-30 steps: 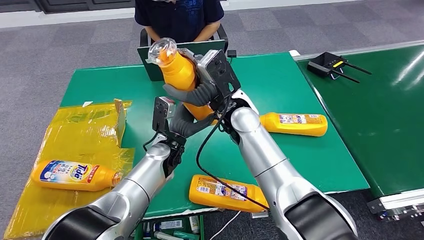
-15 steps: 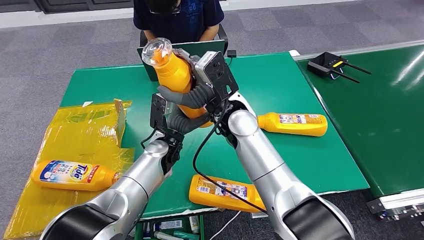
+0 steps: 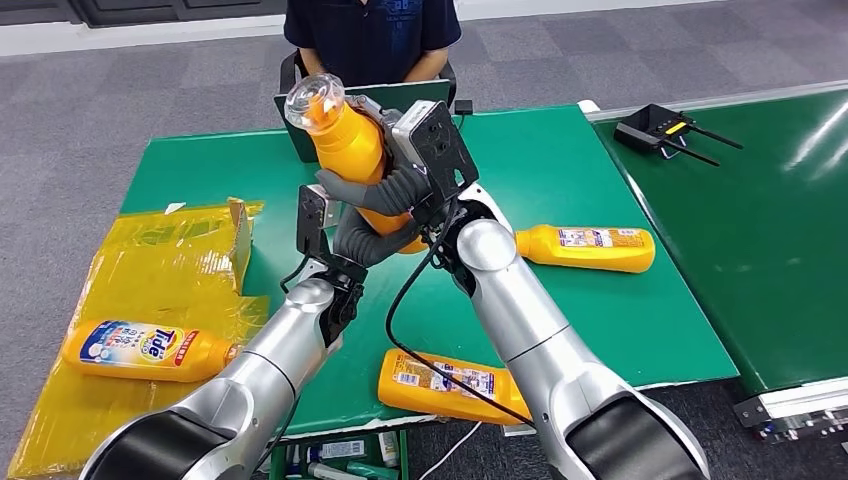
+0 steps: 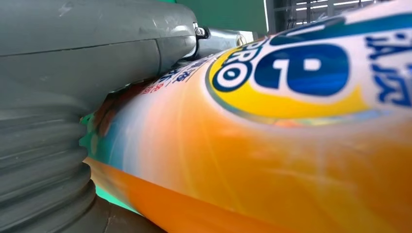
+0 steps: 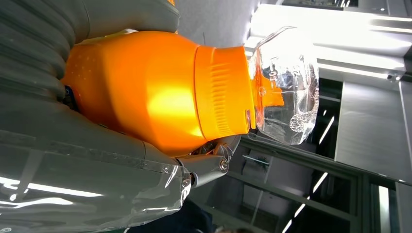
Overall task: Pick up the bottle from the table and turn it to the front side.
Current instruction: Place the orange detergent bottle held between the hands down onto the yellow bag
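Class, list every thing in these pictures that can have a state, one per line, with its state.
Held bottle: lifted, tilted, clear cap on.
Right hand: grips the held bottle.
Left hand: holds its lower end.
Tide bottle: lying on yellow bag.
Far bottle: lying on table.
Near bottle: lying at table edge.
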Motion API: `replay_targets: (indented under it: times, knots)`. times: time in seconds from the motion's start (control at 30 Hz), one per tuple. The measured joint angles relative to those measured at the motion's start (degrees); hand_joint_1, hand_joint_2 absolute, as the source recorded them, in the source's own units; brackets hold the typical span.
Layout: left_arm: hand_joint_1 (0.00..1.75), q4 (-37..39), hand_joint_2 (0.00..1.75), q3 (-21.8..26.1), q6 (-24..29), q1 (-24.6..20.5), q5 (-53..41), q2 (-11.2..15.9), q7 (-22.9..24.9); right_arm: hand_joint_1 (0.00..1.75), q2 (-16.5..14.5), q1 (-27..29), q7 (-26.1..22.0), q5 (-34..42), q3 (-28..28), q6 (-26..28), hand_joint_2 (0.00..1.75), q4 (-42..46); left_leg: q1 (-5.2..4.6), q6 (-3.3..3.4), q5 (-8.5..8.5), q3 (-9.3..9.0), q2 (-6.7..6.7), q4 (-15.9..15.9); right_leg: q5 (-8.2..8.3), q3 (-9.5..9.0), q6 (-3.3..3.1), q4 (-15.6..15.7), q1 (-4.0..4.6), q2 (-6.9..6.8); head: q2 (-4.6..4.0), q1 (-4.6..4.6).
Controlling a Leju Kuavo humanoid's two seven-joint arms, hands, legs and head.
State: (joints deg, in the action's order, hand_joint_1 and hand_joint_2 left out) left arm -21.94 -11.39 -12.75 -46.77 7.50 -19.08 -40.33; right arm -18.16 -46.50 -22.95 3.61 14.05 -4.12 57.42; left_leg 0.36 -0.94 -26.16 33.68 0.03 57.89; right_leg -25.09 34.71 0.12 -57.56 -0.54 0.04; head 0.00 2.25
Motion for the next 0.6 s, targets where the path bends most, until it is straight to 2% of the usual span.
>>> replay_targets:
  times: [0.6]
  knots:
    - [1.75,0.00,1.75,1.04,-2.07,0.37,-0.82,-0.09,0.00,1.75,0.13,1.29,0.00,-0.13,0.00,0.13,1.75,1.36,0.00,0.00,0.00,0.00,0.00,0.00,0.00,0.01,0.00,0.00,0.00,0.00,-0.01,0.00]
